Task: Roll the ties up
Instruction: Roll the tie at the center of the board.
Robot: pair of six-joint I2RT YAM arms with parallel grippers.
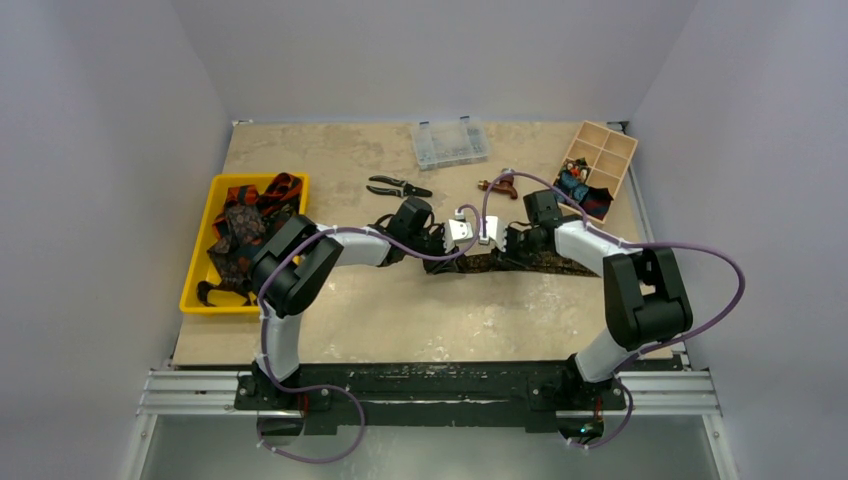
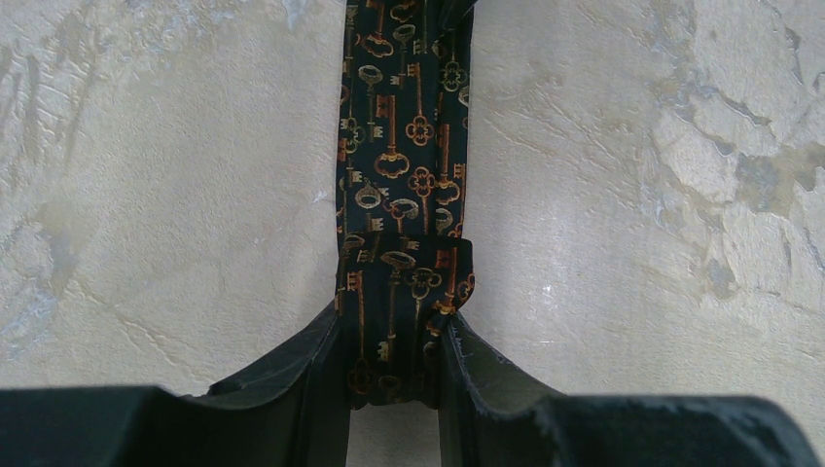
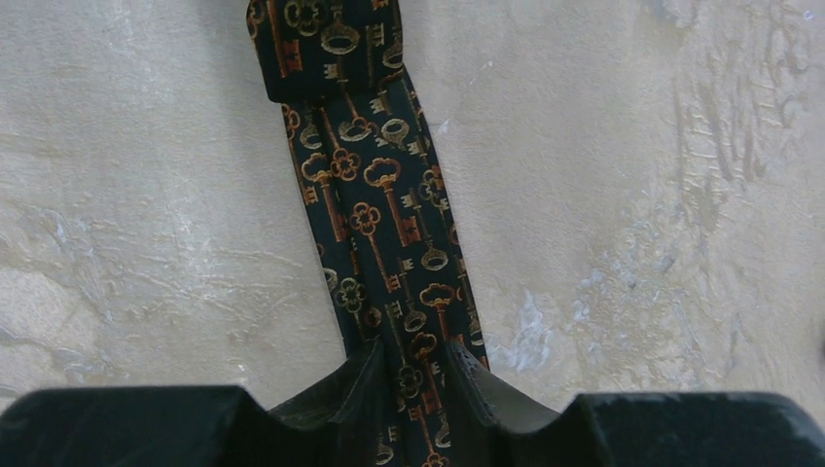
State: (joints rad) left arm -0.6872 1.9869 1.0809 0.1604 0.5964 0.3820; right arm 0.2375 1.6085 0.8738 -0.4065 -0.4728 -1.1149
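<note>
One tie (image 1: 545,264), black with gold and orange keys, lies flat across the middle of the table. Both grippers meet over its left part. In the left wrist view the tie (image 2: 399,146) runs straight away from my left gripper (image 2: 391,321), which is shut on its folded-over end. In the right wrist view my right gripper (image 3: 416,355) is closing on the narrow strip of the tie (image 3: 384,214), with the folded end at the top of that view. Several more ties (image 1: 245,225) lie heaped in a yellow tray (image 1: 198,252) at the left.
Black-handled pliers (image 1: 398,187) lie behind the left wrist. A clear plastic box (image 1: 449,142) stands at the back centre. A wooden compartment box (image 1: 607,150) at the back right holds rolled cloth. A small brown object (image 1: 497,186) lies near it.
</note>
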